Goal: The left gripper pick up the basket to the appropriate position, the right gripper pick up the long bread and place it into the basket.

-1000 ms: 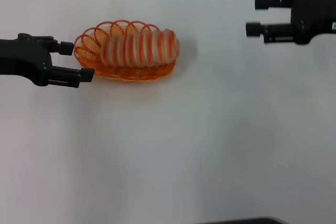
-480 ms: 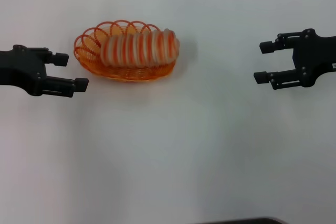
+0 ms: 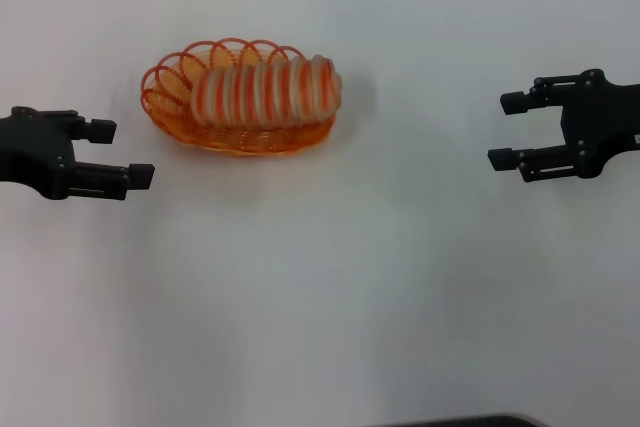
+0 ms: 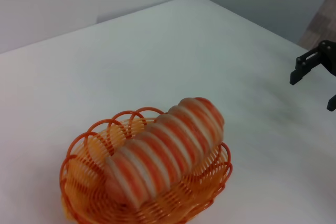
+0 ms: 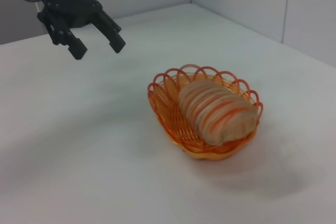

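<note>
You can see the long bread (image 3: 266, 89) inside the basket (image 3: 165, 97), upper left; the left gripper (image 3: 120, 154) and right gripper (image 3: 509, 130) are wide, empty; nothing appears left.

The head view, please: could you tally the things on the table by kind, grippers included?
Baskets: 1, the basket.
Loaves: 1, the long bread, lying in the basket.
Grippers: 2, the left gripper and the right gripper, both open and clear of the basket.
Total: 4.

Orange wire basket (image 3: 170, 97), ridged long bread (image 3: 265, 90)
</note>
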Robot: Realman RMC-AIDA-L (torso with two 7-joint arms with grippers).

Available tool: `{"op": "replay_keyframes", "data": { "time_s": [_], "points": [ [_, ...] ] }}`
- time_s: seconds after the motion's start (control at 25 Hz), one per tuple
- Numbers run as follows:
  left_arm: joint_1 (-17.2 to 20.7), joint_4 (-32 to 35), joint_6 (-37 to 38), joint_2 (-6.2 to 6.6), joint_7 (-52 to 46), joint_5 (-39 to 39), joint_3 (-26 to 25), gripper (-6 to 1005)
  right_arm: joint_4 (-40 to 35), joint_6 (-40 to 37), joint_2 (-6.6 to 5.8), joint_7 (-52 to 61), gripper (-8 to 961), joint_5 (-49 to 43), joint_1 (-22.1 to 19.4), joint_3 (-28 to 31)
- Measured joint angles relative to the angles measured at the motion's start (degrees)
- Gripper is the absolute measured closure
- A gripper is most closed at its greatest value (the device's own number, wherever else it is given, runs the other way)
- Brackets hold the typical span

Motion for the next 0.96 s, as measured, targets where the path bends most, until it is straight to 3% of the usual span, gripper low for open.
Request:
{"op": "replay_keyframes", "data": {
  "time_s": [0.4, 0.96],
  "points": [
    [-0.1, -2.3, -1.4, -0.17, 0.7, 0.0, 0.4, 111, 0.0, 1.3, 2.33, -4.4, 176, 0.5, -0.6, 2.8],
    [-0.2, -2.8, -1.4, -0.23, 0.8, 0.0, 0.5, 111, 0.1, 3.0, 2.91, -4.2, 176, 0.3, 0.8, 2.5]
  ]
}}
